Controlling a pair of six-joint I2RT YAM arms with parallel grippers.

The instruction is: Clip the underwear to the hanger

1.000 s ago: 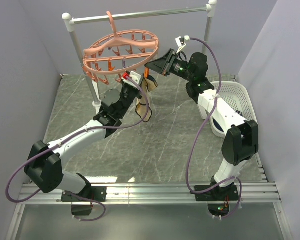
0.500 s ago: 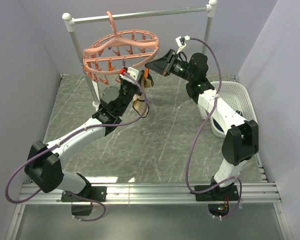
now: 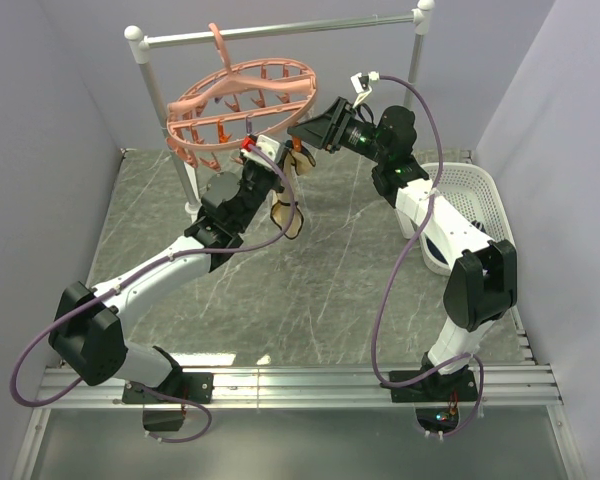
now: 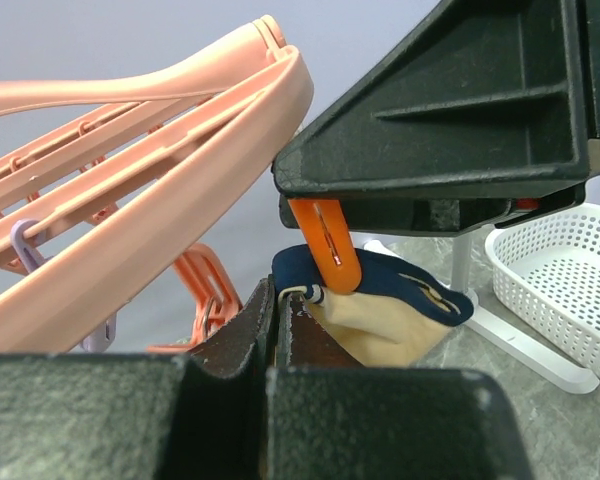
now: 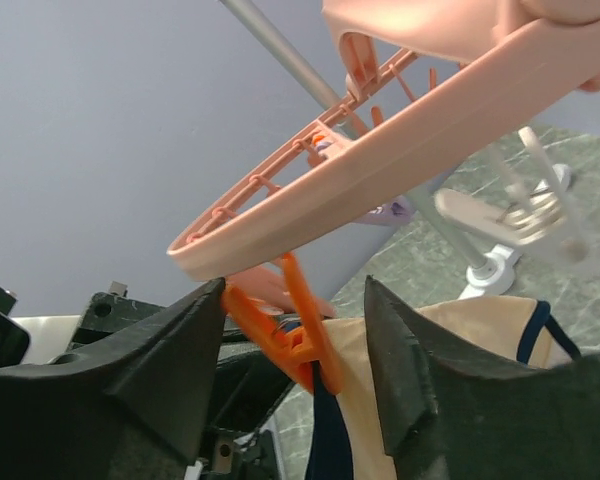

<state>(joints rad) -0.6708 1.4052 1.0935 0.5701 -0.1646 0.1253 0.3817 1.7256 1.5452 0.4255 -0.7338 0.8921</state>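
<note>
We hold the underwear (image 4: 385,335) just under the hanger (image 4: 170,210), our left gripper (image 4: 277,300) clenched on its navy waistband. 1 orange clip (image 4: 325,245) hanging from the hanger sits on that trim and seems to bite it. Our right gripper (image 5: 292,295) straddles the clip, fingers spread, squeezing nothing. We should confirm the bite before the left lets go, then draw both arms away gently so the hanger does not swing. The rack bar (image 3: 280,30) runs above the hanger. A white basket (image 4: 560,270) lies below it, well apart.
</note>
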